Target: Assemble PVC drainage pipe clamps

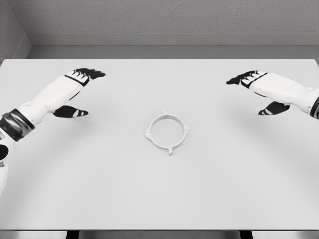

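A white ring-shaped pipe clamp point(167, 132) with small tabs on its rim lies flat near the middle of the white table point(159, 194). My left hand point(79, 92) hovers over the table at the left, well away from the clamp, black fingers spread and holding nothing. My right hand point(254, 92) hovers at the right, likewise apart from the clamp, fingers spread and empty.
The table's far edge point(159, 59) meets a grey wall and floor strip behind. Its near edge point(159, 230) runs along the bottom of the view.
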{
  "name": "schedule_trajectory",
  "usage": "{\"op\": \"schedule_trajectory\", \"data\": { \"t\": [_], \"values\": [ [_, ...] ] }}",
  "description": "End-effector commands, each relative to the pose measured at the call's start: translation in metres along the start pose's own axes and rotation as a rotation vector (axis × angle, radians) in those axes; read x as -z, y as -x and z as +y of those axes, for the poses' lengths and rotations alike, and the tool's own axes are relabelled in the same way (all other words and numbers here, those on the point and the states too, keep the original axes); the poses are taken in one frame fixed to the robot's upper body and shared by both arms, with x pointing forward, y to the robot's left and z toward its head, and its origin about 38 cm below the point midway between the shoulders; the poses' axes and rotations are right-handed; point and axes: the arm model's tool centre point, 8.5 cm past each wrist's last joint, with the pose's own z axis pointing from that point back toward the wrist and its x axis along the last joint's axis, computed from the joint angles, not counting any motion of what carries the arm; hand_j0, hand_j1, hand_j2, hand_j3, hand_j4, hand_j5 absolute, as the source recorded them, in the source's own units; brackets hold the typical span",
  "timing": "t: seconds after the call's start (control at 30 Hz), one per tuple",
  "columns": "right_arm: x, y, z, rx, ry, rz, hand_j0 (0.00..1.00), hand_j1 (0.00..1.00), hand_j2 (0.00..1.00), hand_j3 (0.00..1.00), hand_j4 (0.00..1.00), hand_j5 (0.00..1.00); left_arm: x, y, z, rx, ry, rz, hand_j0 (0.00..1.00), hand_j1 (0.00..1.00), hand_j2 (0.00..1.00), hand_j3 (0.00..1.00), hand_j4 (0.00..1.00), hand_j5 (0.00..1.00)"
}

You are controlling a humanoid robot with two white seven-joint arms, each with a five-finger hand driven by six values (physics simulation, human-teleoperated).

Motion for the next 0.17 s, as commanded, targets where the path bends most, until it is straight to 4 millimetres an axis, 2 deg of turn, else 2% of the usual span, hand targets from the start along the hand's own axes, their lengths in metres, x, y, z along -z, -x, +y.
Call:
{"op": "schedule_trajectory", "data": {
  "t": [0.0, 0.03, 0.07, 0.13],
  "values": [
    [-0.003, -0.001, 0.0, -0.02, -0.015, -0.015, 1.0, 1.0, 1.0, 1.0, 1.0, 1.0, -0.032, 0.027, 0.032, 0.054, -0.028, 0.063, 1.0, 1.0, 1.0, 1.0, 1.0, 1.0],
    [-0.003, -0.009, -0.003, -0.047, -0.009, -0.047, 1.0, 1.0, 1.0, 1.0, 1.0, 1.0, -0.037, 0.033, 0.029, 0.054, -0.007, 0.079, 1.0, 1.0, 1.0, 1.0, 1.0, 1.0],
    [-0.002, -0.028, -0.012, -0.1, 0.011, -0.108, 1.0, 1.0, 1.0, 1.0, 1.0, 1.0, -0.039, 0.034, 0.025, 0.049, 0.002, 0.085, 1.0, 1.0, 1.0, 1.0, 1.0, 1.0],
    [-0.001, -0.032, -0.011, -0.108, 0.01, -0.124, 1.0, 1.0, 1.0, 1.0, 1.0, 1.0, -0.048, 0.04, 0.023, 0.059, 0.031, 0.104, 1.0, 1.0, 1.0, 1.0, 1.0, 1.0]
  ]
}}
